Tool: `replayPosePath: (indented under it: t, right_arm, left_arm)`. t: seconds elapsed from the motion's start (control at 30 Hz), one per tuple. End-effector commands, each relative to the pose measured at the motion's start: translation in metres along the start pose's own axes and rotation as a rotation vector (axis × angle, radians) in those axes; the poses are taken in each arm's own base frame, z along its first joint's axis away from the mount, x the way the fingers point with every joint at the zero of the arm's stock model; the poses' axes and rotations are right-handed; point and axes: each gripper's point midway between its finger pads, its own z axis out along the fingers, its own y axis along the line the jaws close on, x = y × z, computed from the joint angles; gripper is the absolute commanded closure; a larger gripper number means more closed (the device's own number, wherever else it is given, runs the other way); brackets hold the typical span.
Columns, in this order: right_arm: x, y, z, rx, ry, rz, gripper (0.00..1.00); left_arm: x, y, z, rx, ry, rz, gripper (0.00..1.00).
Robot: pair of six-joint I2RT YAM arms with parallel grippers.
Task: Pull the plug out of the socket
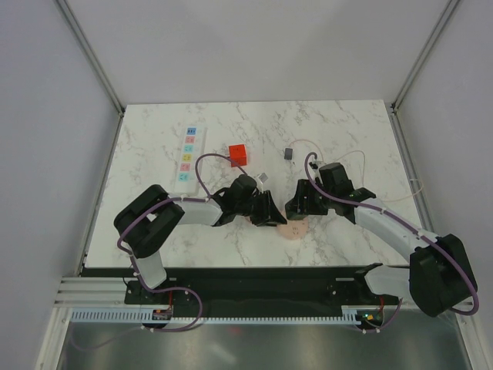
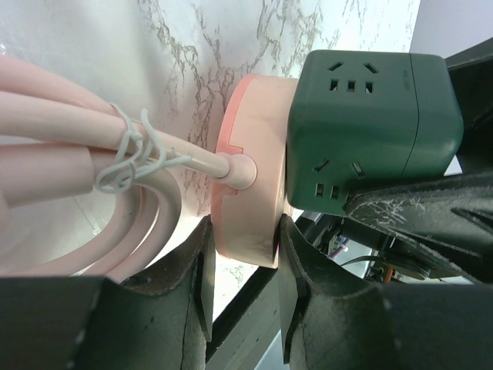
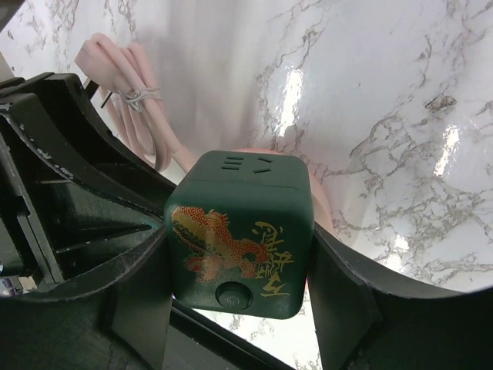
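One marble worktop (image 1: 347,131) carries everything, and its near middle is mostly covered by the two arms, which bend inward until their tips almost meet. The top view shows some of what lies between them, a good part of a pink disc in front of the black housings.

The white socket strip (image 1: 187,158) lies near the far left of the worktop, its row of coloured outlet squares facing up. Its near end runs behind the left arm's cable. The red-orange plug (image 1: 238,154) sits on the marble just right of the strip, apart from it, with neither arm touching it; its prongs cannot be made out.

The right end effector (image 3: 240,270) is clamped on a dark green cube (image 3: 243,231), one finger against each side. A gold and orange dragon print and a round button face that camera.

The left end effector (image 2: 243,262) pinches a pink round disc (image 2: 250,177) by its rim. The disc sits flush against one face of the green cube, and whatever joins them is hidden.

A pink cable (image 2: 69,123) leaves the disc's side, bundled with a white twist tie (image 2: 135,154). A small dark item (image 1: 288,153) lies farther back, too small to identify.
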Motion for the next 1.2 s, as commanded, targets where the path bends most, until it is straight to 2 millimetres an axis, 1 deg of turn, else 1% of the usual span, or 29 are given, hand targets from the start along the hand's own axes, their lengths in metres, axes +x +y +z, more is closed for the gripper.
replayPosePath:
  t: [0.0,0.07,0.1,0.17,0.2,0.27,0.37,0.4,0.47,0.63,0.73,0.8,0.83,0.87,0.93,0.97,1.03,1.07,1.13,1.17]
  right_arm:
    - [-0.01,0.004,0.001,-0.016,-0.05,-0.007,0.37]
    - [-0.01,0.002,0.0,-0.004,-0.058,-0.007,0.41]
    - [-0.009,0.001,0.0,0.0,-0.06,-0.006,0.46]
    - [-0.008,-0.002,0.0,0.009,-0.062,-0.002,0.53]
    - [-0.008,-0.002,0.0,0.009,-0.065,0.001,0.6]
    - [-0.006,-0.003,0.0,0.011,-0.062,0.005,0.66]
    - [-0.006,-0.002,0.0,0.004,-0.067,0.018,0.72]
    - [-0.006,0.0,0.0,-0.005,-0.066,0.02,0.76]
    - [-0.007,0.004,0.0,-0.021,-0.069,0.029,0.78]
    - [-0.011,0.011,-0.002,-0.049,-0.074,0.04,0.8]
    - [-0.009,0.012,-0.003,-0.055,-0.072,0.047,0.81]
    - [-0.009,0.013,-0.003,-0.062,-0.071,0.052,0.84]
    - [-0.009,0.013,-0.003,-0.065,-0.075,0.053,0.85]
    - [-0.008,0.013,-0.003,-0.065,-0.073,0.056,0.87]
    - [-0.01,0.015,-0.005,-0.069,-0.079,0.055,0.89]
    - [-0.01,0.015,-0.005,-0.07,-0.082,0.056,0.9]
    - [-0.013,0.017,-0.008,-0.078,-0.089,0.062,0.93]
    - [-0.013,0.019,-0.008,-0.081,-0.09,0.061,0.95]
    - [-0.016,0.021,-0.011,-0.087,-0.101,0.063,0.97]
    - [-0.017,0.022,-0.012,-0.089,-0.106,0.061,1.0]
  left_arm:
    - [0.018,0.036,0.005,-0.128,0.038,0.02,0.94]
    - [0.017,0.034,0.004,-0.122,0.034,0.023,0.87]
    - [0.017,0.033,0.004,-0.119,0.032,0.026,0.8]
    - [0.016,0.031,0.003,-0.113,0.025,0.034,0.73]
    - [0.017,0.031,0.003,-0.115,0.022,0.035,0.66]
    - [0.016,0.03,0.003,-0.112,0.02,0.037,0.57]
    - [0.017,0.028,0.005,-0.108,0.028,0.041,0.49]
    - [0.018,0.027,0.007,-0.107,0.031,0.043,0.47]
    - [0.018,0.025,0.009,-0.103,0.034,0.047,0.44]
    - [0.02,0.019,0.015,-0.091,0.046,0.049,0.43]
    - [0.019,0.015,0.016,-0.084,0.047,0.052,0.43]
    - [0.018,0.014,0.017,-0.082,0.046,0.052,0.44]
    - [0.018,0.014,0.018,-0.083,0.046,0.05,0.46]
    - [0.018,0.013,0.018,-0.08,0.048,0.05,0.54]
    - [0.019,0.015,0.02,-0.083,0.056,0.046,0.62]
    - [0.02,0.016,0.021,-0.084,0.06,0.044,0.7]
    - [0.022,0.021,0.024,-0.093,0.069,0.031,0.78]
    - [0.024,0.023,0.024,-0.098,0.077,0.026,0.85]
    - [0.027,0.028,0.026,-0.109,0.086,0.008,0.91]
    - [0.029,0.03,0.027,-0.112,0.092,-0.001,0.98]
